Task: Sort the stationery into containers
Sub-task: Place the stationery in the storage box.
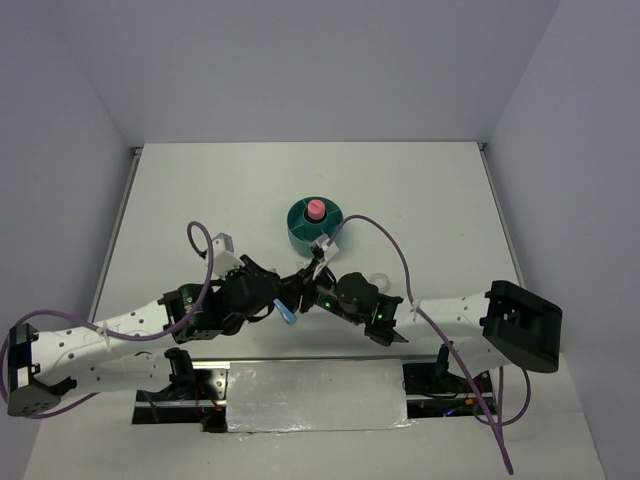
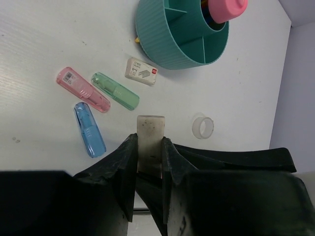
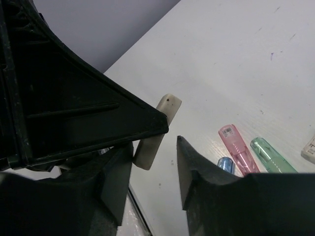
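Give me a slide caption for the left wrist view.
Left gripper shut on a beige rectangular eraser, teal round plastic organiser beyond.

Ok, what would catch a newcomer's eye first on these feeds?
The beige eraser pinched in the left gripper, with the right gripper open close by it, mid-table in front of the arms. Then the teal organiser farther back, with a pink tube standing in its central cup. Near it, the pink capsule, green capsule and blue capsule lie loose on the table.
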Robot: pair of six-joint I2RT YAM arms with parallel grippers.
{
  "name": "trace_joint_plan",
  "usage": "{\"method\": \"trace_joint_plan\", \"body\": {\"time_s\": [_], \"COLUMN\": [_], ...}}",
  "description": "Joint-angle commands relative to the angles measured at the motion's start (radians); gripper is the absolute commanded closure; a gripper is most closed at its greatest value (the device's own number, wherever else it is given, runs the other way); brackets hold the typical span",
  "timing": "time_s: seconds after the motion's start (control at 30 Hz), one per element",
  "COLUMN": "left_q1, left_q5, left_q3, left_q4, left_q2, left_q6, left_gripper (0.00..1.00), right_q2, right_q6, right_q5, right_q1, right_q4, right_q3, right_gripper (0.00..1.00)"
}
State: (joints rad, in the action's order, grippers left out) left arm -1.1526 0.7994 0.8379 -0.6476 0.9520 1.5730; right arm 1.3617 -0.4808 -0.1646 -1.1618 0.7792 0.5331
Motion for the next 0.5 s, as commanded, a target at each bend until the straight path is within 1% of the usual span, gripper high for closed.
{"method": "trace_joint_plan", "body": {"time_s": [0.0, 0.03, 0.07, 0.1, 0.13, 0.17, 0.2, 0.23, 0.27, 0.3, 0.33, 0.37, 0.4, 0.43, 0.47], "left_q1": [-0.007, -0.007, -0.007, -0.007, -0.007, -0.007, -0.007, -0.007, -0.007, -0.006, -0.007, -0.006, -0.006, -0.004, -0.004], "left_q5": [0.001, 0.0, -0.003, -0.005, -0.003, -0.003, 0.001, 0.004, 0.012, 0.029, 0.046, 0.067, 0.09, 0.137, 0.159], "left_q3": [0.003, 0.0, -0.005, -0.006, -0.011, -0.014, -0.016, -0.016, -0.016, -0.013, -0.007, 0.015, 0.03, 0.049, 0.079], "left_q4": [0.04, 0.046, 0.052, 0.058, 0.06, 0.062, 0.057, 0.051, 0.043, 0.033, -0.009, -0.033, -0.07, -0.19, -0.248], "left_q2": [-0.01, -0.012, -0.013, -0.016, -0.018, -0.024, -0.027, -0.039, -0.048, -0.058, -0.083, -0.094, -0.108, -0.133, -0.146], "left_q6": [-0.004, -0.014, -0.016, -0.018, -0.021, -0.025, -0.031, -0.031, -0.033, -0.033, -0.034, -0.039, -0.038, -0.015, 0.01], "left_gripper": [1.0, 1.0, 1.0, 1.0, 1.0, 0.94, 0.84, 0.44, 0.15, 0.01, 0.01, 0.01, 0.01, 0.01, 0.01], "right_q2": [0.017, 0.017, 0.016, 0.008, 0.004, -0.004, -0.025, -0.038, -0.053, -0.088, -0.104, -0.124, -0.172, -0.197, -0.22], "right_q6": [-0.01, -0.012, -0.01, -0.009, -0.005, 0.013, 0.027, 0.043, 0.082, 0.106, 0.131, 0.19, 0.221, 0.252, 0.343], "right_q5": [-0.023, -0.026, -0.035, -0.044, -0.05, -0.059, -0.062, -0.059, -0.02, 0.028, 0.092, 0.229, 0.278, 0.319, 0.362], "right_q1": [-0.003, -0.004, -0.004, -0.004, -0.004, -0.004, 0.004, 0.013, 0.031, 0.092, 0.135, 0.183, 0.232, 0.329, 0.376], "right_q4": [0.063, 0.066, 0.063, 0.058, 0.051, 0.034, 0.023, 0.011, 0.003, 0.002, -0.004, -0.07, -0.119, -0.165, -0.255], "right_q3": [0.051, 0.05, 0.048, 0.05, 0.05, 0.048, 0.045, 0.042, 0.035, 0.015, 0.008, 0.008, 0.017, 0.024, 0.033], "right_gripper": [0.56, 0.68, 0.76, 0.89, 0.96, 0.99, 1.0, 1.0, 1.0, 1.0, 1.0, 1.0, 1.0, 1.0, 1.0]}}
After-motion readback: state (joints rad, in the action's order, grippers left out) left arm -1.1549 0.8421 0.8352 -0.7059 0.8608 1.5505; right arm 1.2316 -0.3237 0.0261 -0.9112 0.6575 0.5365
